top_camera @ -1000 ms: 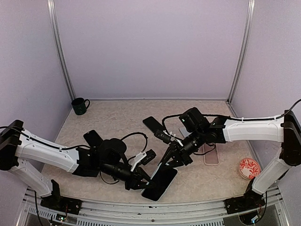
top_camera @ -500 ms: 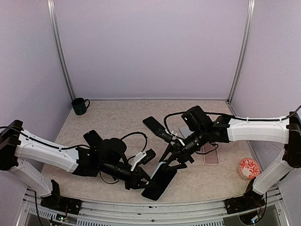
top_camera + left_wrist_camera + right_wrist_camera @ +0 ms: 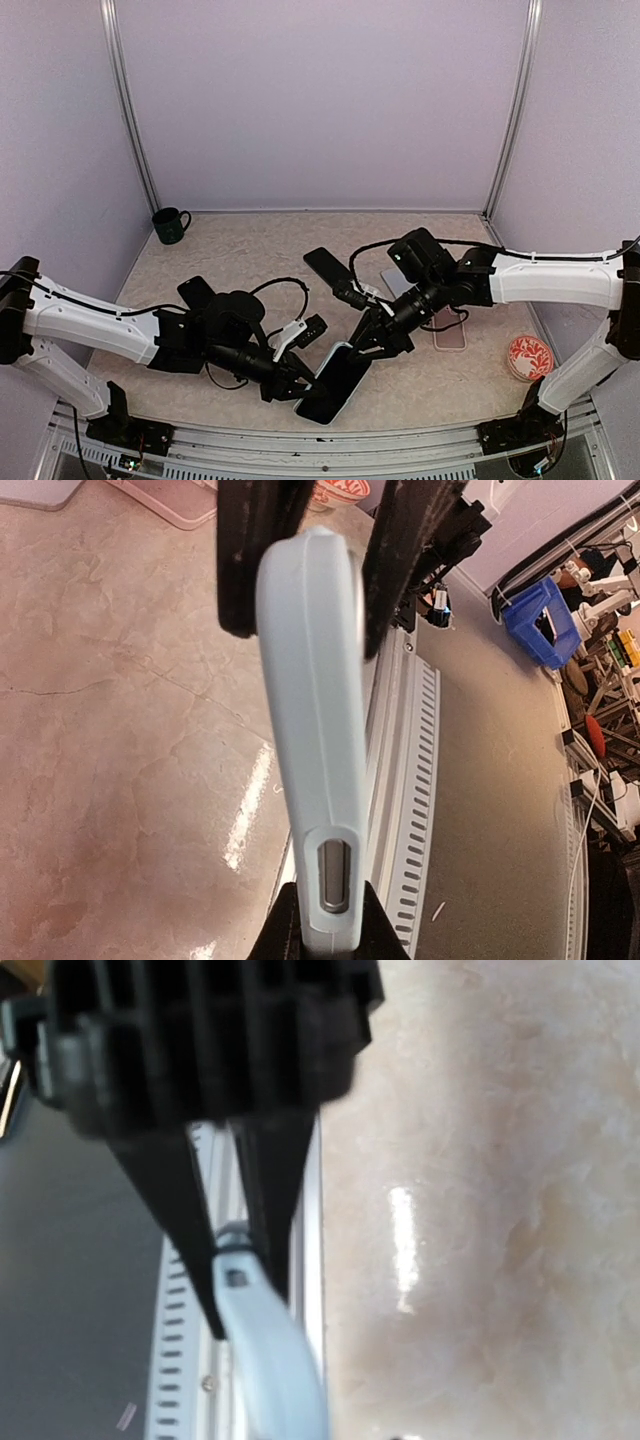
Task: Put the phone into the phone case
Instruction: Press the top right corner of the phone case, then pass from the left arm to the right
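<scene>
The phone, dark face up [image 3: 335,385], sits in the light blue phone case [image 3: 310,710] and hangs tilted over the table's front edge. Its grey side button [image 3: 334,876] shows through a case cutout. My left gripper [image 3: 300,383] is shut on the case's near-left end; in the left wrist view [image 3: 325,938] its jaws pinch the case edge-on. My right gripper [image 3: 362,348] is partly open and closing at the far end, and its black fingers [image 3: 250,570] are around it. In the right wrist view the case [image 3: 265,1360] runs up to the left gripper's fingers [image 3: 180,1220].
A green mug [image 3: 171,225] stands at the back left. Black phones lie at the centre [image 3: 325,265] and the left [image 3: 197,292]. A pink case [image 3: 449,330] and a red-and-white dish [image 3: 530,357] lie on the right. The slotted rail [image 3: 400,810] runs along the front edge.
Both grippers have carried the cased phone slightly left and toward the front edge, and it has tilted a little. The left grip is unchanged; the right gripper is wider open.
</scene>
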